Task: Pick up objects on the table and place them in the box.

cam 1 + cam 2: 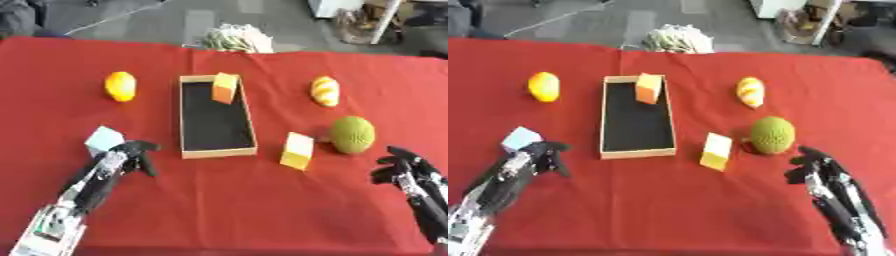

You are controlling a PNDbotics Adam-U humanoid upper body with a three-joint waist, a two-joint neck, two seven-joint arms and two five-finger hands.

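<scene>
Red cloth over the tabletop (227, 210), grey floor and clutter beyond the far edge. Near the middle, lying lengthwise away from the robot: a shallow cardboard box (217, 151) with a dark floor. Inside it, only one item so far, an orange block (225, 88) leaning at the far end against the right wall; otherwise bare floor. One object placed, then, and by the look of it five left outside. Left of the box, well apart: a yellow lemon-like fruit (121, 86). Nearer the robot on that side: a pale blue block (104, 138), just beside the left hand (129, 152), whose fingers curl downward next to it without visibly enclosing anything; contact hard to confirm. Right of the box: a yellow block (297, 151) close to the near right corner, a round green bumpy fruit (353, 134) just beside that, and farther back a yellow-and-white striped oval piece (325, 91). Lower right: right hand (815, 167), fingers bent and holding nothing, near the green fruit but apart from it. Likely early in the job, with the blue block seemingly next for the left hand.
</scene>
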